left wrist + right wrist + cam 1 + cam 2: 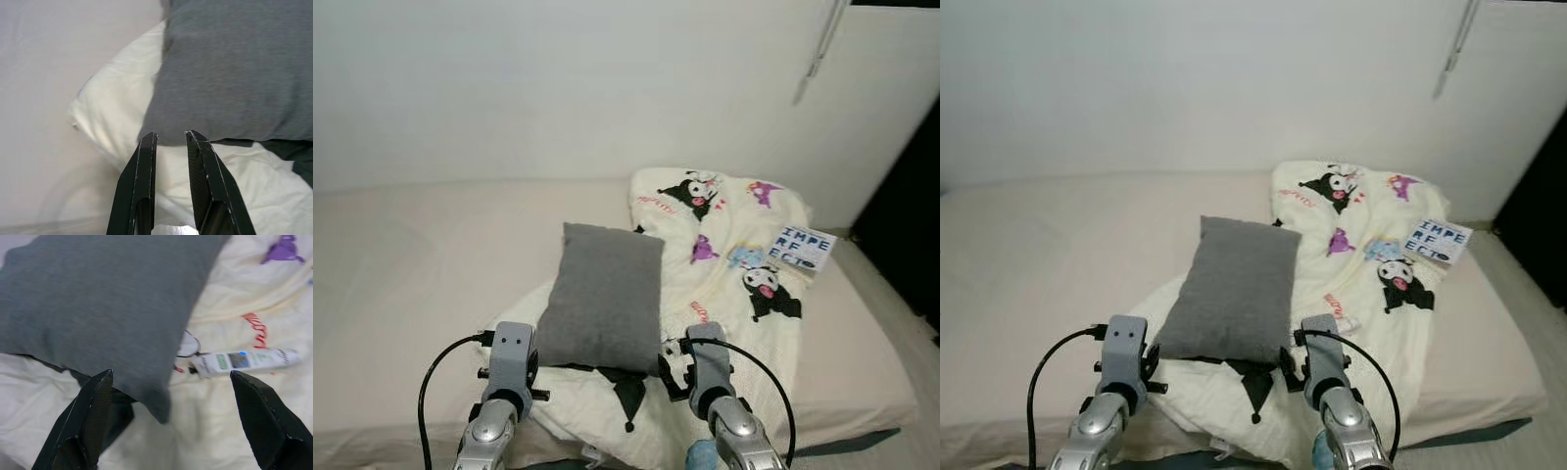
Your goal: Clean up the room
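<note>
A grey pillow (605,294) lies on a cream blanket (734,235) printed with cartoon figures, spread over the bed. Both arms reach toward the pillow's near edge. My left gripper (171,134) hovers just short of that edge, over the blanket, fingers shut to a narrow slit with nothing between them. My right gripper (170,374) stands wide open above the pillow's near right corner. A white tube (244,361) lies on the blanket beside that corner, close to one right fingertip.
A book (803,248) with blue block letters rests on the blanket's far right. The beige sheet (411,264) stretches bare to the left. A white wall runs behind the bed, and a dark opening (913,225) sits to the right.
</note>
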Robot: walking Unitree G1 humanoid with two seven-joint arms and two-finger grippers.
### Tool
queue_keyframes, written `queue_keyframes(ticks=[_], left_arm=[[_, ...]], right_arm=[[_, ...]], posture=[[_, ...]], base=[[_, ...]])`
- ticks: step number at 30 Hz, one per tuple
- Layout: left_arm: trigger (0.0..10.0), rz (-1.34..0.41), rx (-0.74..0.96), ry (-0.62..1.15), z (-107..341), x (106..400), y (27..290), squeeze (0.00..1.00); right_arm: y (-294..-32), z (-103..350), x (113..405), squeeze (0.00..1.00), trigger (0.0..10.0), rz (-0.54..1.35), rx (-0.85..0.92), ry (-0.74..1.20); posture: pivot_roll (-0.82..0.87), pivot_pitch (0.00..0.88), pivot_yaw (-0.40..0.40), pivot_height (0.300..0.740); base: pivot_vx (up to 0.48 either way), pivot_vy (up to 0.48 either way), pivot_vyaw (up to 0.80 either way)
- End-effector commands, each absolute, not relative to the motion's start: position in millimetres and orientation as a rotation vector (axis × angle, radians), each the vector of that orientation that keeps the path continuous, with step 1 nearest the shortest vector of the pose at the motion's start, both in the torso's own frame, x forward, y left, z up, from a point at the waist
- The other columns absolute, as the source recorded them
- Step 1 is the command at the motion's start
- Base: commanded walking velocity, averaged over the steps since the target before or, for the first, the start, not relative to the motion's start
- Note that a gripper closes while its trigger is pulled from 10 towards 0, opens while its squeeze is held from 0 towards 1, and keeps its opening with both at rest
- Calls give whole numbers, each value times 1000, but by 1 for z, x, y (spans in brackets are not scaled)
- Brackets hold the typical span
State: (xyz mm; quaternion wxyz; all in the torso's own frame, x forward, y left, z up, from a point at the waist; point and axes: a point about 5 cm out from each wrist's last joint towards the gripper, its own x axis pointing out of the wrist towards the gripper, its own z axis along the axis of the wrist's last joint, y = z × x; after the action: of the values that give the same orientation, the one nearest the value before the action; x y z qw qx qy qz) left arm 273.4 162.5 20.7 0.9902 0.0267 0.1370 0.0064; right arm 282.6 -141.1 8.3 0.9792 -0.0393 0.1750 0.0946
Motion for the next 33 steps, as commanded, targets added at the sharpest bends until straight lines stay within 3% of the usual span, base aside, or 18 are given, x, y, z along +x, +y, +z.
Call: queue_keyframes(ticks=[1,8,33], left_arm=[[10000,20,60,279,20,272,166,0],[10000,27,49,265,22,273,165,0],[10000,22,61,289,22,275,167,0]], right_arm=[[-141,7,281,0,10000,197,-88,353],[-140,12,285,0,10000,199,-96,314],[-142,13,287,0,10000,173,-58,318]], posture=[[31,102,-54,740],[31,101,-54,740],[33,104,-48,740]], base=[[0,-480,800],[0,-472,743],[0,0,0]])
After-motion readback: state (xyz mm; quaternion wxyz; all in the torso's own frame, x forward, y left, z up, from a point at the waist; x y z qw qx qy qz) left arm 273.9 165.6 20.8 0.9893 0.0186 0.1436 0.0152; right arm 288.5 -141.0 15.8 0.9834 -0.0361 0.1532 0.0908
